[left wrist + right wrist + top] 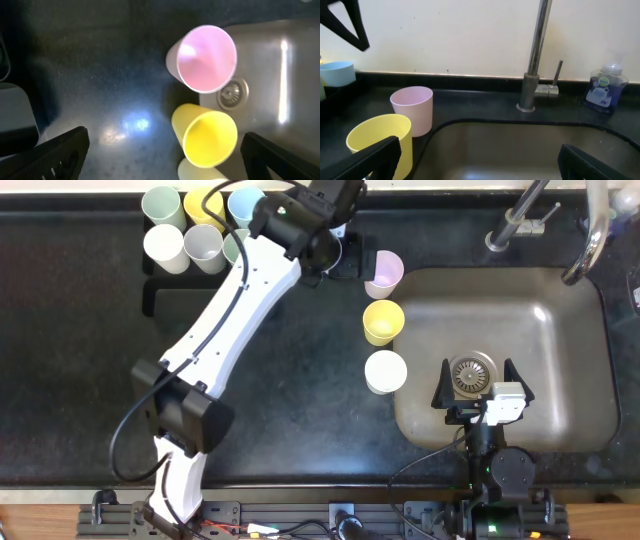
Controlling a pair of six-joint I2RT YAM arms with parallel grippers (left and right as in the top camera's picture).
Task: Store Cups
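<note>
Dark surface (80, 330): pink cup (205, 57) is seemingly targeted by the left gripper (165, 140), spread apart; lowering and clamping are needed.

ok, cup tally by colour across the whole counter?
Yellow cups: 2
Pale green cups: 2, one half hidden under the left arm
White cups: 3
Pink cup: 1
Blue cup: 1
Total: 9
</note>
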